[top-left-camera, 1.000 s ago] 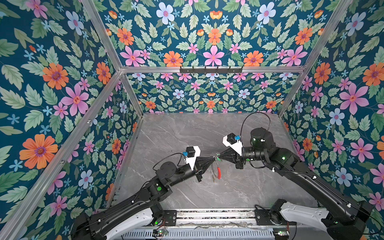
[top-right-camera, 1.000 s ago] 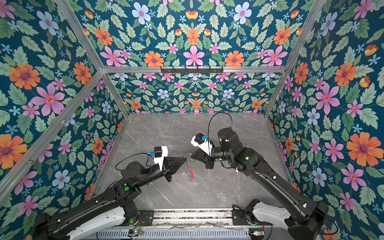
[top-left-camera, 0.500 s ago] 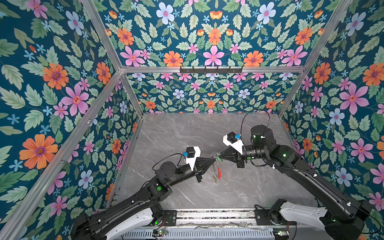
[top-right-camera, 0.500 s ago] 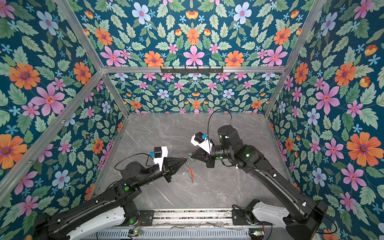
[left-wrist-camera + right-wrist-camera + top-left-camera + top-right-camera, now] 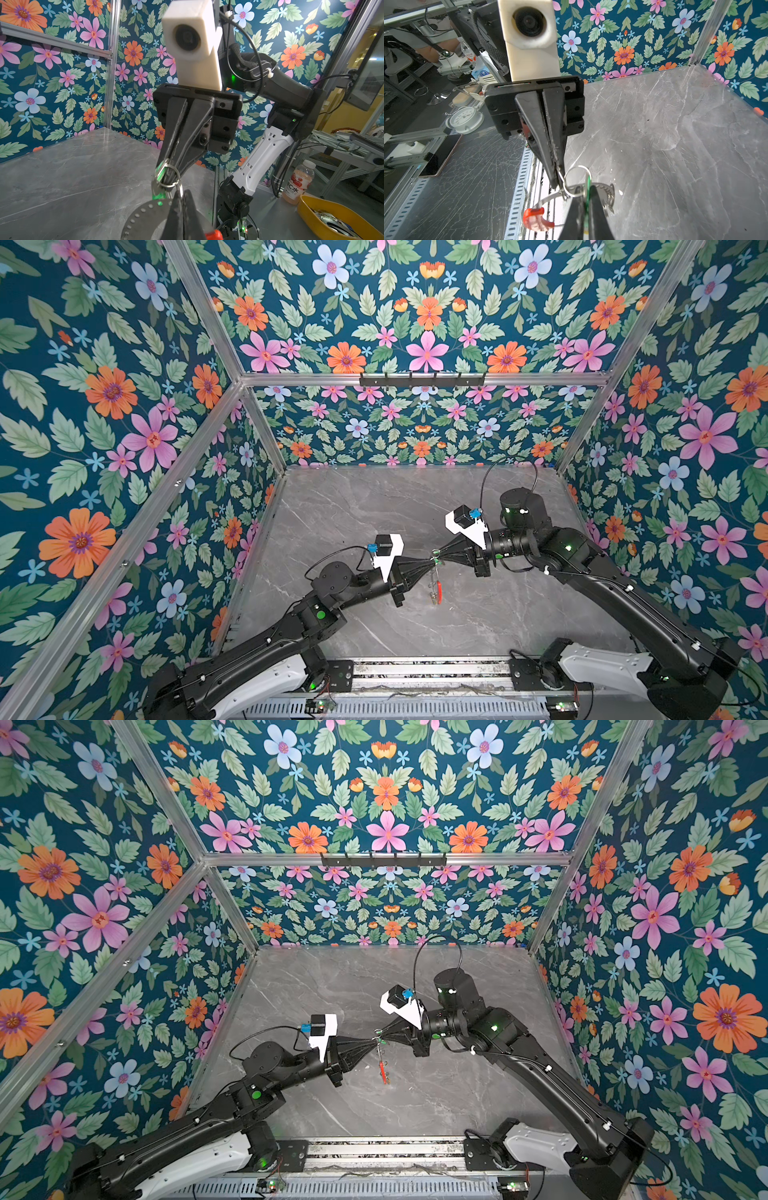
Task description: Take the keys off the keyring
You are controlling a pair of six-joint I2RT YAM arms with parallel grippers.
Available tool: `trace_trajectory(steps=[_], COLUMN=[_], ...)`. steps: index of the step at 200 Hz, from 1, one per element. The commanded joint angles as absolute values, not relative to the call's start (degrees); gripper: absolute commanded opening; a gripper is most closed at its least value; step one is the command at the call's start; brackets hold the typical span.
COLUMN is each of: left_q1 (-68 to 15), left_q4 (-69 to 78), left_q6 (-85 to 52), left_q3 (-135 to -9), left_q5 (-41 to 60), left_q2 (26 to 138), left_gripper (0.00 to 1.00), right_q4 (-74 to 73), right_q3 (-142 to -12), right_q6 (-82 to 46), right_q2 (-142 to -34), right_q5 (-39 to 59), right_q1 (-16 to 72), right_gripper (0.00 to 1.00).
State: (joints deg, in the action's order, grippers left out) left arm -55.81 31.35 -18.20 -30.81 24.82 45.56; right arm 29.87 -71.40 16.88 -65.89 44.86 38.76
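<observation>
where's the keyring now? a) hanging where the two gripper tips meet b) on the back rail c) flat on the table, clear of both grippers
a: the left gripper pinches a split ring and the right gripper the green-tagged key, tip to tip, with the keyring hanging under them

In both top views the keyring [image 5: 438, 588] hangs edge-on, too small for you to make out what it carries. In the left wrist view the frame edge crops it and the left gripper [image 5: 184, 194] covers part of it. The right gripper [image 5: 586, 189] hides most of the green-tagged key [image 5: 588, 182].
</observation>
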Motion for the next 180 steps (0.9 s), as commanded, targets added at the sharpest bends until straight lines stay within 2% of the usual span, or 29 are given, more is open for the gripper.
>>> trace_trajectory(steps=[1, 113, 180], left_q1=[-55.7, -55.3, -55.2], left_q4=[35.3, 40.7, 43.9], left_q6=[-19.6, -21.9, -21.6], left_q3=[-30.3, -29.5, -28.7], left_q5=[30.3, 26.3, 17.4], left_q2=[44.7, 44.3, 44.7], left_gripper=[0.00, 0.00, 0.00], right_q4=[26.8, 20.6, 15.5], right_q3=[-70.7, -63.8, -58.6], right_q6=[16.7, 12.5, 7.3], right_q2=[-65.5, -62.4, -61.0], right_q5=[43.3, 43.4, 44.0], right_q1=[38.5, 38.5, 38.5], right_gripper=[0.00, 0.00, 0.00])
